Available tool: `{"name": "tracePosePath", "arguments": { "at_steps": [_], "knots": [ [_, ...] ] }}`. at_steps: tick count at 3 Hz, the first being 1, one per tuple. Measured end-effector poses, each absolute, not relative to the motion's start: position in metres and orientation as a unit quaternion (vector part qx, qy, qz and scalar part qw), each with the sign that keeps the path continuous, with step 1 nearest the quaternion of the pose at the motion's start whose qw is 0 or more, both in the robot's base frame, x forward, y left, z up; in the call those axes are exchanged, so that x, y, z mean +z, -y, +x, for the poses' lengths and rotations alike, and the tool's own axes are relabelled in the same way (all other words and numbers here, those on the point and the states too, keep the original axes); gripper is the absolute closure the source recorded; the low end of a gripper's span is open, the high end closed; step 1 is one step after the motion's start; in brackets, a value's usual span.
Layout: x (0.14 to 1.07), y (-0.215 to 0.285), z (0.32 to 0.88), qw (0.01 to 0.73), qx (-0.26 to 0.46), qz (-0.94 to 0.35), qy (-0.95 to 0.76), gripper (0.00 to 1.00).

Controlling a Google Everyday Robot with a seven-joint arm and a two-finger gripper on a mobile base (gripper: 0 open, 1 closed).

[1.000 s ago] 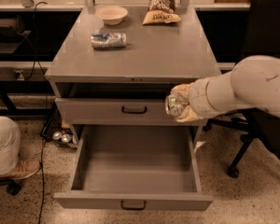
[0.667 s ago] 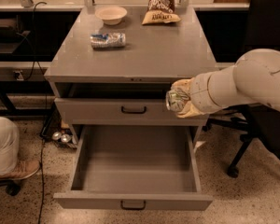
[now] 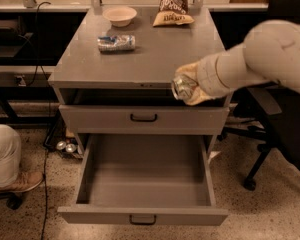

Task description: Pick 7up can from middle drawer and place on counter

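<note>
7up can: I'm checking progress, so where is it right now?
Camera view, right side: the 7up can is gripped in the claw at the counter's front right edge, above the open middle drawer.

Can make out only a blurred silvery end of the 7up can [image 3: 182,86], otherwise wrapped by the gripper [image 3: 190,89] clamped on it, toward 2 o'clock from centre, over the front edge of the counter [image 3: 155,59]. Cannot read its label. Cannot follow the arm [image 3: 270,54] past the 3 o'clock edge, nor the chip bag [image 3: 173,6] past 12, nor a trouser leg [image 3: 2,151] past 9. Cannot identify the small round things [image 3: 65,146] on the floor toward 8 o'clock.
</note>
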State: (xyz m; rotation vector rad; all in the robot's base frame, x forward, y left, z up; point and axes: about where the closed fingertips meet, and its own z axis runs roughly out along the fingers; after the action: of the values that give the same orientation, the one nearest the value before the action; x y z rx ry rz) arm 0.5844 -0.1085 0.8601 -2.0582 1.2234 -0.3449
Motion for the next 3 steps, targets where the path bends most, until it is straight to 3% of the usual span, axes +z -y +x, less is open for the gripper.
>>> {"name": "tracePosePath", "arguments": {
  "at_steps": [1,3],
  "knots": [
    [0.894,0.090,0.618,0.345,-0.171,-0.834,-0.396,1.00],
    [0.917,0.024,0.685,0.291,-0.176,-0.900,-0.273,1.00]
  ]
}}
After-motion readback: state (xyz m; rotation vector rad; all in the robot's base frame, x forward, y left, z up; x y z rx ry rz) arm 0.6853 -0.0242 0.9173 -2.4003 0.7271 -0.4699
